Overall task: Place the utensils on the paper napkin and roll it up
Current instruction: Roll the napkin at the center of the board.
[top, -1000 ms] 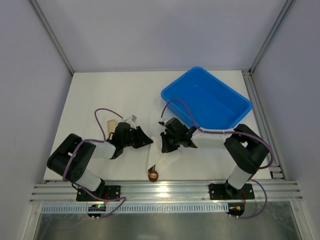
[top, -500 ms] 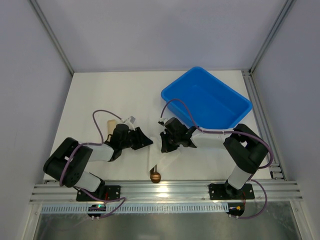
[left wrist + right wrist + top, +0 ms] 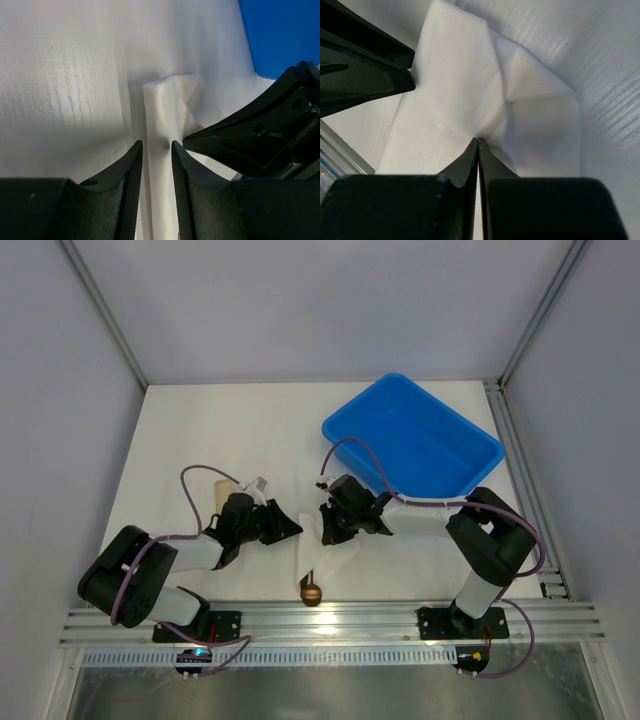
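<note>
The white paper napkin [image 3: 320, 548] lies folded into a narrow strip between my two grippers, near the table's front edge. A gold-bronze spoon bowl [image 3: 311, 593] sticks out of its near end; the rest of the utensils is hidden inside. My left gripper [image 3: 289, 525] straddles the strip and is closing on it, as the left wrist view shows: gripper [image 3: 156, 146], napkin [image 3: 167, 107]. My right gripper [image 3: 329, 525] is shut. In the right wrist view its tips [image 3: 478, 140] press into the creased napkin [image 3: 455, 95].
A blue plastic bin [image 3: 470, 478] stands at the back right, just behind the right arm. A tan cylinder [image 3: 221, 491] lies beside the left arm's wrist. An aluminium rail [image 3: 320, 621] runs along the front edge.
The left arm has drawn back slightly toward the near left. The spoon bowl has shifted a little to the right. The right gripper stays put.
</note>
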Tool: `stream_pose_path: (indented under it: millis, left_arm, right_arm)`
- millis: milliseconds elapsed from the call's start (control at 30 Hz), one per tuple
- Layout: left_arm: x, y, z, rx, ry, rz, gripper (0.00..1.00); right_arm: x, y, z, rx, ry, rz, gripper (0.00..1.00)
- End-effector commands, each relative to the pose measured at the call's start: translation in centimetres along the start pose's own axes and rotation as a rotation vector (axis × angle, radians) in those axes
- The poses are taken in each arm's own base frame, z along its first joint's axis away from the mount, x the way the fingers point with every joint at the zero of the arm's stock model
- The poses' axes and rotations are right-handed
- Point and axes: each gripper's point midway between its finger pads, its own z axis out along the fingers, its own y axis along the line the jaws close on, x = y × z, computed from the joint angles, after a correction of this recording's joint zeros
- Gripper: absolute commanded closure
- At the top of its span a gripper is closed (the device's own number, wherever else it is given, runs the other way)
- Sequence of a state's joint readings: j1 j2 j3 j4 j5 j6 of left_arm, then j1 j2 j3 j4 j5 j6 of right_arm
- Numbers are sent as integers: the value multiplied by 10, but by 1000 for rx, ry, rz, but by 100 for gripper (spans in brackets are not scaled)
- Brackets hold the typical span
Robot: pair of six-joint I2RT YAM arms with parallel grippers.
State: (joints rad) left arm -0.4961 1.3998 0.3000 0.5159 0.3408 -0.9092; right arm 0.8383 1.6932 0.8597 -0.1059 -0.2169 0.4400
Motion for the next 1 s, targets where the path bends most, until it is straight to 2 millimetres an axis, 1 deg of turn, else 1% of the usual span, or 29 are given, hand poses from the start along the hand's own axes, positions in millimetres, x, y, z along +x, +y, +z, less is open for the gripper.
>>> stream_pose_path:
  millis: [0, 200, 333, 467, 567, 700, 733, 867, 933, 967]
  left_arm:
    - [0, -7, 0, 26, -6, 12, 69]
    - [6, -11, 4, 37, 10, 13, 71]
    - [10, -7, 4, 26, 12, 7, 75]
    - [9, -7, 1, 21, 4, 9, 78]
    - [7, -8, 1, 16, 0, 11, 85]
    - [8, -6, 2, 11, 7, 8, 100]
    - [9, -6, 2, 10, 9, 6, 100]
    - [11, -5, 4, 18, 17, 7, 100]
    - [11, -6, 3, 25, 11, 5, 78]
    - [11, -6, 2, 27, 9, 3, 69]
  right_arm:
    - [-2, -5, 5, 29, -1, -20, 96]
    - [-2, -5, 5, 31, -1, -22, 96]
    - [-3, -5, 4, 33, -3, -22, 96]
    - [-2, -5, 4, 33, -1, -20, 96]
    - [-2, -5, 5, 31, -3, -19, 96]
    - [-1, -6, 5, 33, -1, -19, 96]
    - [-1, -6, 5, 33, -1, -20, 96]
    - [-1, -5, 6, 31, -1, -20, 96]
    - [-1, -5, 6, 29, -1, -20, 96]
    - [-1, -6, 6, 31, 0, -19, 96]
